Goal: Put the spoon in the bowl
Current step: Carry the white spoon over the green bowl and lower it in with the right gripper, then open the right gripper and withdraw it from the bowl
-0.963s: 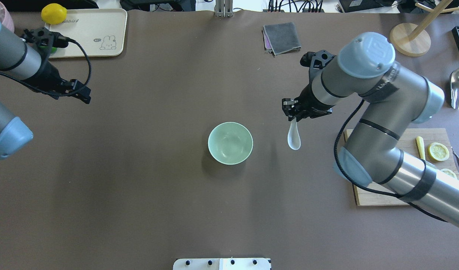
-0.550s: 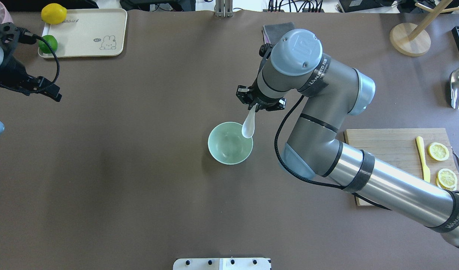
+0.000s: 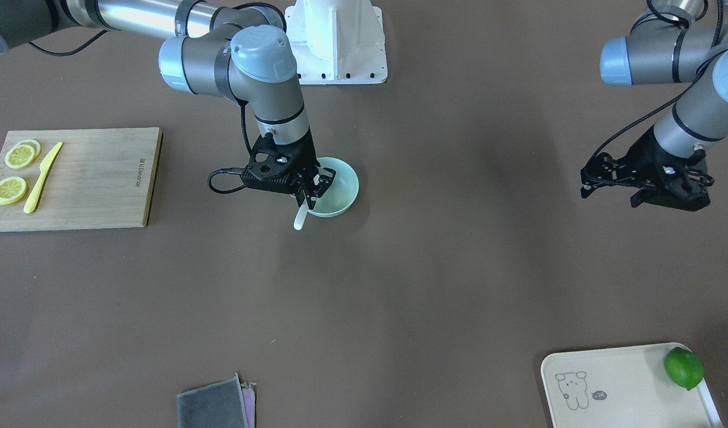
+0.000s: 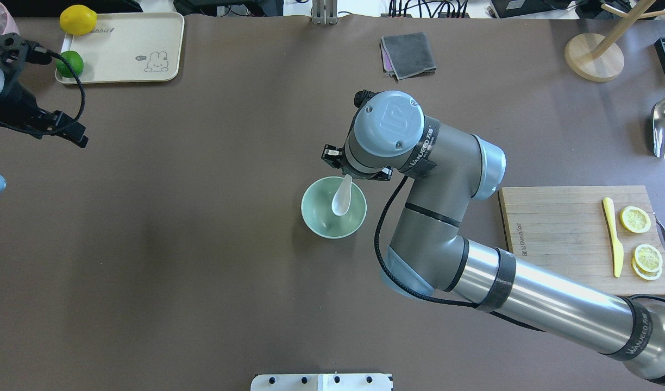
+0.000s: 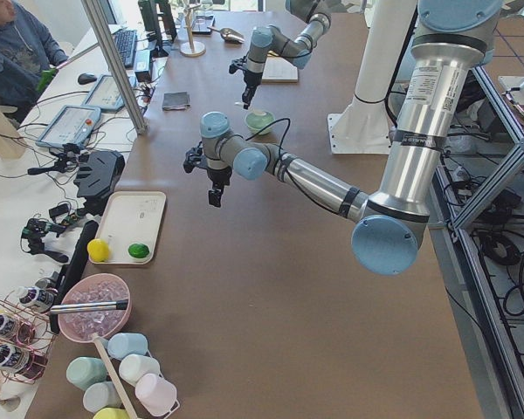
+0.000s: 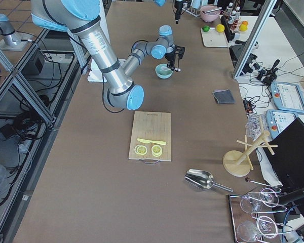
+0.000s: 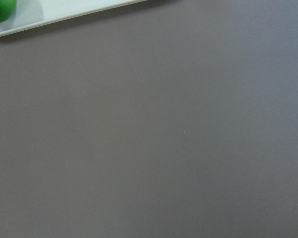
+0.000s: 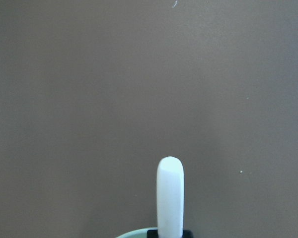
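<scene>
The pale mint-green bowl (image 4: 317, 217) stands at the table's middle; it also shows in the front view (image 3: 344, 189). My right gripper (image 4: 347, 175) is shut on the handle of the white spoon (image 4: 340, 200) at the bowl's far rim. The spoon hangs tilted, its scoop inside the bowl's opening. In the front view the handle end (image 3: 300, 221) sticks out past the rim, below the right gripper (image 3: 309, 193). The right wrist view shows the handle (image 8: 170, 193) rising from the jaws. My left gripper (image 4: 71, 132) hovers far left, holding nothing; its jaws stand wide open.
A cream tray (image 4: 131, 49) with a lemon (image 4: 78, 19) and a lime (image 4: 70, 63) sits far left. A grey cloth (image 4: 408, 54) lies beyond the bowl. A wooden board (image 4: 560, 233) with a yellow knife (image 4: 612, 233) and lemon slices lies right.
My right gripper has carried the spoon leftwards from the table right of the bowl to over the bowl, and the scoop has dropped inside the rim. The left arm drew back left, then stayed.
</scene>
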